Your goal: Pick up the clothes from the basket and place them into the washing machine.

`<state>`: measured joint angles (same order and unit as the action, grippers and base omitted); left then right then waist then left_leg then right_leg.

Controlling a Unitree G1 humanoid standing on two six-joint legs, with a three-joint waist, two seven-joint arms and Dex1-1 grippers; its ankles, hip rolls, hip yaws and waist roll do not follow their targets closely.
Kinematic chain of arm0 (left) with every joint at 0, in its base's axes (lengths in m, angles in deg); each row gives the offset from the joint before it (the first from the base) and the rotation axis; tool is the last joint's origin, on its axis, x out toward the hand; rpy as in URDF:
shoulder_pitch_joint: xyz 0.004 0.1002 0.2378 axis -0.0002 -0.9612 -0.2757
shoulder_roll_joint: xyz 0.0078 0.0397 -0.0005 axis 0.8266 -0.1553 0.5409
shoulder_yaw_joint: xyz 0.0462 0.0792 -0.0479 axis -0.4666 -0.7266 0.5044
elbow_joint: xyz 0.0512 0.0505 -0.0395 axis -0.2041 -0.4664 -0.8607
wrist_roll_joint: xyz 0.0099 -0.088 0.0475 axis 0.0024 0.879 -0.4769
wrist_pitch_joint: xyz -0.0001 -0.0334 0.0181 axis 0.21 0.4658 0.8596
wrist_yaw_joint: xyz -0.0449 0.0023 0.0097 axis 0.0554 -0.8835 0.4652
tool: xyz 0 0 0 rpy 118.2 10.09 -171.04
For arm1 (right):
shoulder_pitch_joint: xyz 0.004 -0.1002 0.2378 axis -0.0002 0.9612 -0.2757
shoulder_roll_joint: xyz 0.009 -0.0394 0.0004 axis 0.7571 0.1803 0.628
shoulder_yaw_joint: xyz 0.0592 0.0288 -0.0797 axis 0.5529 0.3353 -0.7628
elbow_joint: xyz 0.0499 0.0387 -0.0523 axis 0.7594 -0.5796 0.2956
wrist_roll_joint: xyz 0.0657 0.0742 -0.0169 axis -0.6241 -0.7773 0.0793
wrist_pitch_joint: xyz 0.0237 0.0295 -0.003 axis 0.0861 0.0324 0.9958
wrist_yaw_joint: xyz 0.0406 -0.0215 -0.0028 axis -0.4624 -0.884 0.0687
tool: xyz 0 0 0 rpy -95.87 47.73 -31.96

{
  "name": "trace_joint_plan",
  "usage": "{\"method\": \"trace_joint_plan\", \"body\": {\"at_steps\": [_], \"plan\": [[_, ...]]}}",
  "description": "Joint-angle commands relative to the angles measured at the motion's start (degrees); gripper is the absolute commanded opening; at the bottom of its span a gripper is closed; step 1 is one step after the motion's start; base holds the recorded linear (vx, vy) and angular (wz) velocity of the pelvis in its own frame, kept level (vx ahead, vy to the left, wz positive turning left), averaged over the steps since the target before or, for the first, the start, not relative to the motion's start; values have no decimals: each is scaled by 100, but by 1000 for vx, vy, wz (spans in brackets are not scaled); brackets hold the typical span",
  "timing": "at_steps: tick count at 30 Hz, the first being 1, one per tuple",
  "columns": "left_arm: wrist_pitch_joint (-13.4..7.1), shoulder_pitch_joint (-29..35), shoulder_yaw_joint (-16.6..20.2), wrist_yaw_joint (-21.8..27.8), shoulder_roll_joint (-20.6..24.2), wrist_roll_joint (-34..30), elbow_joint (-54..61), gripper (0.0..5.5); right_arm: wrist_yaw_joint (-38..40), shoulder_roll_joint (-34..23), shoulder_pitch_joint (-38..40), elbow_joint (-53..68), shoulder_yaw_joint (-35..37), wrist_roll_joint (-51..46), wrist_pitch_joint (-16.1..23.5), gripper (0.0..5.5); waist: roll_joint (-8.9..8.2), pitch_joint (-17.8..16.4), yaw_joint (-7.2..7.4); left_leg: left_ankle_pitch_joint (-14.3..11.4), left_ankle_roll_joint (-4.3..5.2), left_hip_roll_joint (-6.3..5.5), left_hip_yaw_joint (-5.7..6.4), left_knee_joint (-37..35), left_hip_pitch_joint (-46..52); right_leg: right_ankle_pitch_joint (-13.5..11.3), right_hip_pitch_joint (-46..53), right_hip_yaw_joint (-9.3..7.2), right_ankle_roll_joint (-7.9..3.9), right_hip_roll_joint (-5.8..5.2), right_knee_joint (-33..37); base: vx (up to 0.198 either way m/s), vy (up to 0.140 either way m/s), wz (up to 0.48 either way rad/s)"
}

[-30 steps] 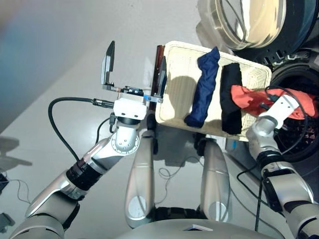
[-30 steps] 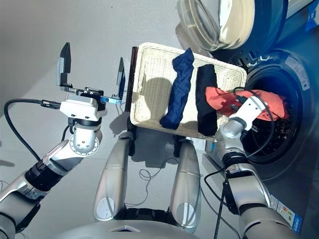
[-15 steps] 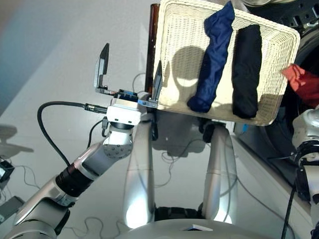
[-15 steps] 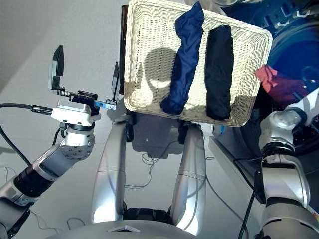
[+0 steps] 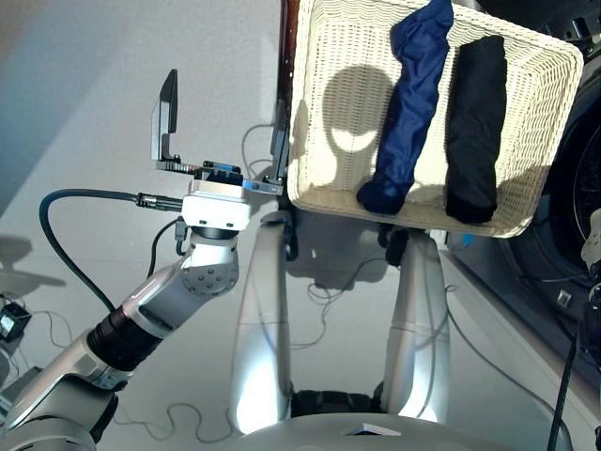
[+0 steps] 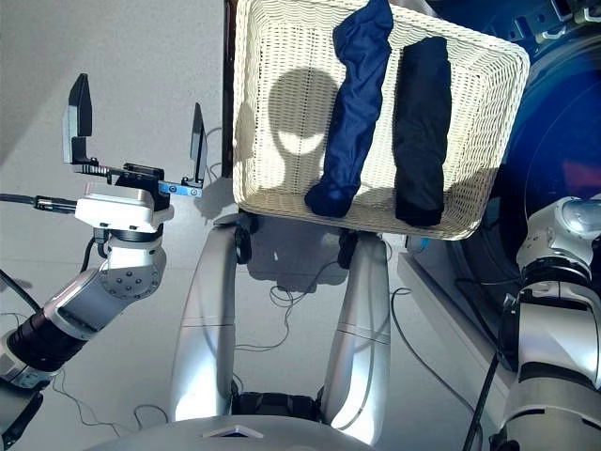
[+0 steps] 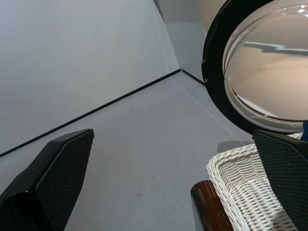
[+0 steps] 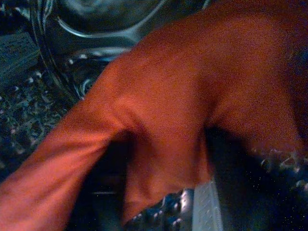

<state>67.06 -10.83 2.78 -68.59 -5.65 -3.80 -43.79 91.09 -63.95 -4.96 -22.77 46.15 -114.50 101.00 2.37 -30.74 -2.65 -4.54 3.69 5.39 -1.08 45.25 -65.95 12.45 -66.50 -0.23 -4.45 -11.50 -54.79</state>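
Observation:
The cream wicker basket [image 5: 324, 122] holds two of the clothes side by side: a navy blue bundle [image 5: 409, 103] and a black bundle [image 5: 474, 122]. My left gripper [image 5: 223, 105] hovers open just left of the basket's rim, holding nothing. The washing machine [image 6: 563, 122] stands at the right, and its round glass door [image 7: 260, 72] hangs open beyond the basket. My right arm [image 6: 563, 235] reaches into the porthole, so its gripper is hidden in the head views. In the right wrist view a coral-orange cloth [image 8: 192, 86] fills the picture inside the dark drum [image 8: 53, 57].
A dark brown wooden post [image 5: 286, 38] runs along the basket's left side. Loose cables [image 5: 329, 282] lie on the grey floor below the basket. A thick black cable [image 5: 66, 202] trails from my left wrist.
The camera has tilted, so the basket now sits larger and higher in view. My right arm carried the coral-orange cloth off the basket's right end into the drum. The left gripper stayed open.

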Motion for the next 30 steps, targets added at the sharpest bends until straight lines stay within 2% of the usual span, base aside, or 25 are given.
{"method": "trace_joint_plan", "body": {"at_steps": [1, 5, 12, 15, 18, 19, 22, 26, 30], "plan": [[-285, -93, 147, -27, -191, -18, 537, 550, -252, -480, 36, 245, -27, -344, 587, 550, 236, 94, 247, -402, 180, 195, 7, -82, 489, -106, 230, 82, -176, 116, 577, 0, 0, 0], [-297, -83, 148, 106, -259, 57, 530, 550, -327, -169, 158, 398, -46, -372, 713, 550, 248, 94, 252, -375, 179, 185, -39, -232, 621, -154, 356, 83, -174, 92, 722, 0, 0, 0], [-290, 99, 23, 508, -704, 292, 115, 550, -352, 850, 681, 1659, -629, 603, 801, 550, 272, 94, 303, -177, 160, 172, -251, -854, 1218, -343, 878, 112, -167, 70, 1265, 0, 0, 0], [-375, 248, -145, 934, -829, 661, -95, 550, -442, 1098, 898, 2420, -1014, 1202, 676, 550, 259, 94, 356, -96, 151, 171, -319, -1093, 1504, -455, 1134, 145, -187, 90, 1504, 0, 0, 0], [-348, 297, -347, 1501, -1182, 1446, -875, 550, -669, 1516, 1128, 3479, -1416, 1653, 648, 550, 179, 94, 457, -50, 131, 173, -365, -1208, 1732, -534, 1323, 201, -188, 161, 1660, 0, 0, 0], [-362, 302, -349, 1512, -1188, 1456, -894, 550, -654, 1518, 1142, 3499, -1415, 1668, 637, 550, 176, 94, 456, -48, 130, 172, -371, -1218, 1745, -534, 1330, 206, -189, 160, 1664, 0, 0, 0], [-185, 594, -578, 1952, -1387, 1739, -1723, 550, -915, 1658, 1215, 4372, -1806, 2177, 529, 550, 56, 94, 578, -67, 126, 221, -431, -1152, 1819, -536, 1391, 272, -190, 216, 1660, 0, 0, 0], [-105, 1151, -694, 1982, -1743, 1583, -2750, 550, -1280, 1684, 959, 5445, -2341, 2683, 431, 550, -130, 94, 739, -110, 137, 291, -499, -1045, 1801, -575, 1320, 352, -197, 278, 1618, -8, 1, -46], [22, 1828, -925, 1791, -1844, 903, -3424, 550, -1428, 1829, 489, 6150, -2824, 3137, 355, 550, -281, 94, 867, -138, 145, 358, -568, -927, 1692, -617, 1177, 412, -207, 328, 1583, -32, 10, -223]]}}
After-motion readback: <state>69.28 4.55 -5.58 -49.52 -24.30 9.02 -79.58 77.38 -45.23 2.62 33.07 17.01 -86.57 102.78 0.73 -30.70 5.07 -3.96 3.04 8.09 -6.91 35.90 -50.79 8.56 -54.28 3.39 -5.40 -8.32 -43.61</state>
